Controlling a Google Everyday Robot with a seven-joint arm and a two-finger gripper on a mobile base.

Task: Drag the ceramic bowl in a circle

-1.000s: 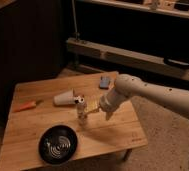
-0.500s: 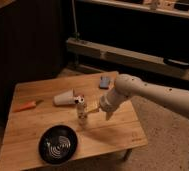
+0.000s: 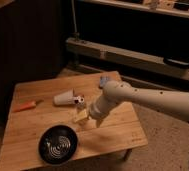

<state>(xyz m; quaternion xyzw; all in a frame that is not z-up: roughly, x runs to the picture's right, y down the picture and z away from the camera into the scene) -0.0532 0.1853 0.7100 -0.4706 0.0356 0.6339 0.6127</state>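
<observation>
You are working the approach step: the white arm's 2-finger gripper (image 3: 94, 119) is hanging over the middle of the pale wooden table (image 3: 123, 134), up and to the right of the round, shallow, glossy black ceramic bowl (image 3: 58, 145). Its jaws are standing wide apart with nothing in them. The bowl is sitting near the table's front edge, left of centre, clear of the gripper and untouched. To do this well, you are aiming to bring 1 finger down inside the bowl's right-hand wall and the other outside it, pinching the rim low, so the bowl is sliding flat rather than lifting or tipping. The glaze is looking hard and slick, with pale concentric rings inside, so a light pinch is likely slipping. The wood is looking smooth enough for the bowl to glide, as far as I am judging. Be keeping the circle tight and biased toward the table's middle, since the front edge is lying just beside the bowl. On the way you are passing a small white spotted piece (image 3: 79, 101) and a white cone-shaped cup lying on its side (image 3: 64, 98), while an orange carrot-shaped item (image 3: 25, 106) is lying well off to the left
</observation>
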